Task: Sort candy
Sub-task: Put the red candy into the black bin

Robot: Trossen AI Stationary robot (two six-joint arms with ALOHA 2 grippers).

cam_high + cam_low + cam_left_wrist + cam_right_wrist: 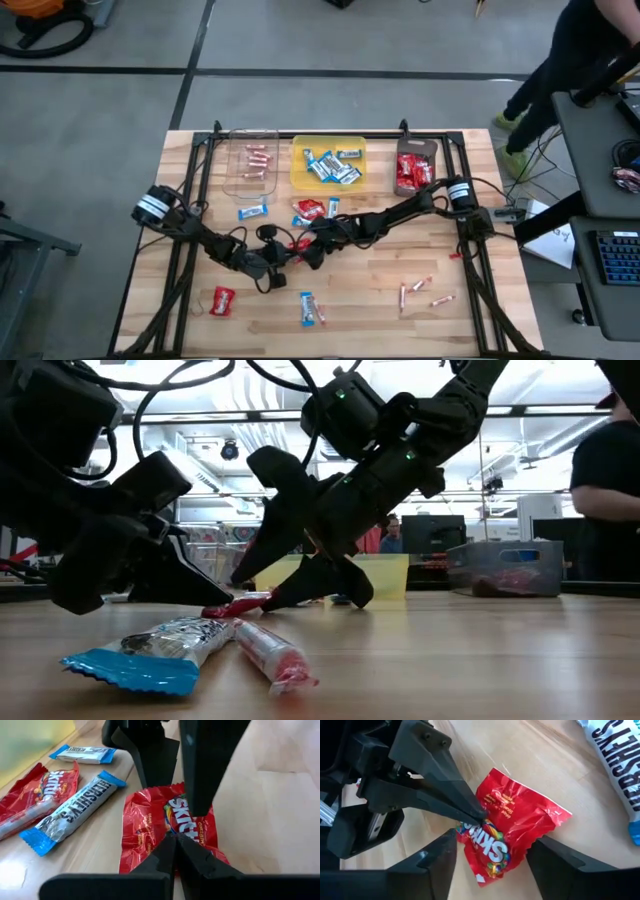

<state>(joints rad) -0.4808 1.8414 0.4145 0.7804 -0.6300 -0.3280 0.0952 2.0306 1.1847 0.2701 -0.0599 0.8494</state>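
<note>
A red candy packet (pixel 520 820) lies flat on the wooden table near its middle (pixel 297 243). My left gripper (pixel 175 839) comes from the table's left and is shut, its tips on the packet. My right gripper (pixel 492 841) reaches in from the right and stands open, one finger (pixel 437 857) on each side of the packet; I cannot tell whether they touch it. Beside the packet lie a blue-and-white bar (pixel 75 810) and another red packet (pixel 35 795). My left gripper sets its shut fingertips (pixel 477 814) on the packet's printed face near one edge (pixel 172 827), slanting down from the table's left. The packet stays flat on the table. Whether any wrapper is caught between the tips, I cannot tell.
At the far edge stand a clear tray (pixel 252 160) with pink sticks, a yellow tray (pixel 328 150) with blue bars and a dark tray (pixel 415 160) with red packets. Loose candy lies near the front: a red packet (pixel 222 300), a blue bar (pixel 312 310), pink sticks (pixel 420 290).
</note>
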